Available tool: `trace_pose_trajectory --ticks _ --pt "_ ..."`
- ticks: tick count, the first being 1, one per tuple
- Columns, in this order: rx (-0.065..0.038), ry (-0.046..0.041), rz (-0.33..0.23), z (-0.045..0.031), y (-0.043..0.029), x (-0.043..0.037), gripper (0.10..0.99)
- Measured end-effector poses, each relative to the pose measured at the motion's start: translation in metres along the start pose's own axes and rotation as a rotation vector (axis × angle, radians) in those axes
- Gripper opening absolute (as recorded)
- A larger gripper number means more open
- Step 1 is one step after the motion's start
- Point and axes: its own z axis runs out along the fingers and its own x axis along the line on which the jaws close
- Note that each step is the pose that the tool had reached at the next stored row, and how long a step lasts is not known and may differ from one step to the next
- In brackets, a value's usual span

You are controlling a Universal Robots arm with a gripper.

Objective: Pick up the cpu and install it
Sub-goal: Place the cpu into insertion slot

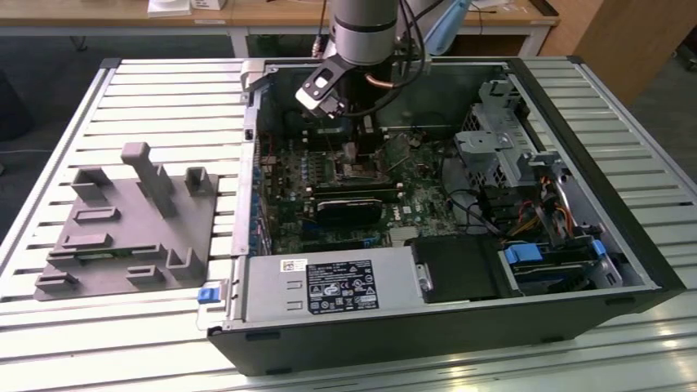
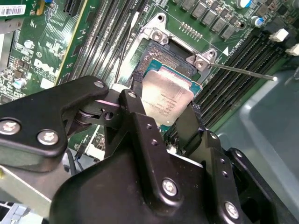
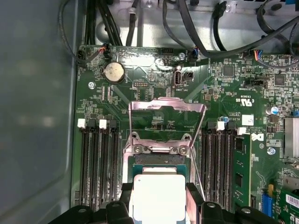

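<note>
Fingers [image 2: 140,126] closed on cpu [image 2: 166,100] by opposite edges over open socket [image 2: 156,58]; light, stiff, probably fragile, so edge-grip only.

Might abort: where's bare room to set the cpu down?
Bare slats between the tray and the far edge, and at the exterior view's right of the case. Crowded: around the socket, where the tool grips the cpu.

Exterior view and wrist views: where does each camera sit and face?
Exterior view: off the arm, raised, looking down into the open computer case; arm and hand show.
First wrist view: at the wrist, facing the motherboard; fingertips show.
Second wrist view: at the wrist, looking along the hand.
Both wrist views share the cpu over the socket.
</note>
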Motion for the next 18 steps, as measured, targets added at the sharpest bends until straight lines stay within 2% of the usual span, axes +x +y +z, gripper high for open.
trace_pose_trajectory --ticks 18 --pt "0.001 -0.0001 0.000 0.0176 -0.0010 0.0002 0.533"
